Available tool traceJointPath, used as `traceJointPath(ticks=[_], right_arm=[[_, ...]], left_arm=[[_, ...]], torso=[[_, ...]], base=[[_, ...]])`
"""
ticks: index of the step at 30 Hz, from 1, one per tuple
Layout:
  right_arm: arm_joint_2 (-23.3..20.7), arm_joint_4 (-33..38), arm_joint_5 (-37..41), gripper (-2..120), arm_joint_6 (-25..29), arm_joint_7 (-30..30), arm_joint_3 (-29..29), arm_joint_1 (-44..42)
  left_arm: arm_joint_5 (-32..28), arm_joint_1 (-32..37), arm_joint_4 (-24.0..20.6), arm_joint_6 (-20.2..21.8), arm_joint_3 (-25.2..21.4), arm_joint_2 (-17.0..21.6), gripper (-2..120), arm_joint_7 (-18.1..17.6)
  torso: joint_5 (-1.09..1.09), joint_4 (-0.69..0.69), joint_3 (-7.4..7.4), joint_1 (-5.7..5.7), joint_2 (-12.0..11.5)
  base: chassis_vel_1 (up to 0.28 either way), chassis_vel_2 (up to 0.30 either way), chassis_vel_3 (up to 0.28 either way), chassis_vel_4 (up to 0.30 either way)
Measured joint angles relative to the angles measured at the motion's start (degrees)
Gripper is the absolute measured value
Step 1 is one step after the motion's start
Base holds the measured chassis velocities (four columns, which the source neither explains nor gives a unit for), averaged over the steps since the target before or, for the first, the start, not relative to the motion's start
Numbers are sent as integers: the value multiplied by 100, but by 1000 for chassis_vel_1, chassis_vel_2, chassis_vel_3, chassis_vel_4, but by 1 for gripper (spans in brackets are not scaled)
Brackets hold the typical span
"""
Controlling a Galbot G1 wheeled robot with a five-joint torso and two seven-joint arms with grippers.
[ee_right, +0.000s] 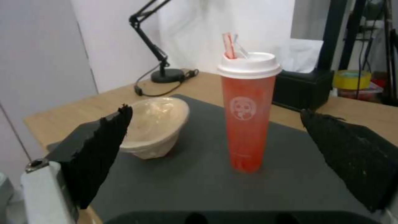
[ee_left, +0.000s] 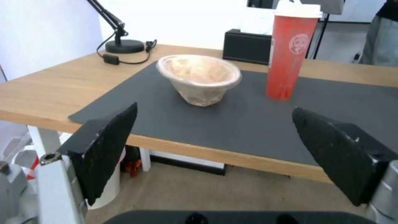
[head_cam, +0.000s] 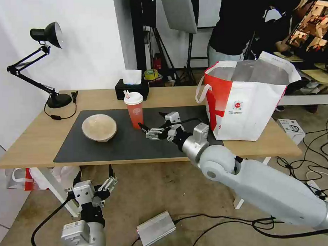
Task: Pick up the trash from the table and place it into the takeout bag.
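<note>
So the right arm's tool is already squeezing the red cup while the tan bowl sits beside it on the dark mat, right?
Not quite. The right tool is open, short of the red cup, not squeezing it, as the right wrist view shows. The tan bowl does sit beside it on the dark mat.

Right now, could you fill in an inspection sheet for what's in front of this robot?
Surface: table, light wood, with dark mat.
Job's things: red drink cup upright on mat; tan bowl beside it, apart; takeout bag open at the table's right end.
Clutter: desk lamp, tissue box.
Grippers: right gripper open, over mat near cup; left gripper open, below table edge.
Cables: lamp cord on table; several on floor.
Surroundings: silver box on floor.
</note>
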Motion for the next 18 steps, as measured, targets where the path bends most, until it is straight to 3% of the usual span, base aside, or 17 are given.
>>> traceJointPath(ticks=[18], right_arm=[[648, -837, -160, 100, -234, 155, 46, 261]], left_arm=[[-128, -19, 22, 110, 37, 13, 100, -18]], torso=[[0, 0, 0, 0, 0]], base=[[0, 0, 0, 0]])
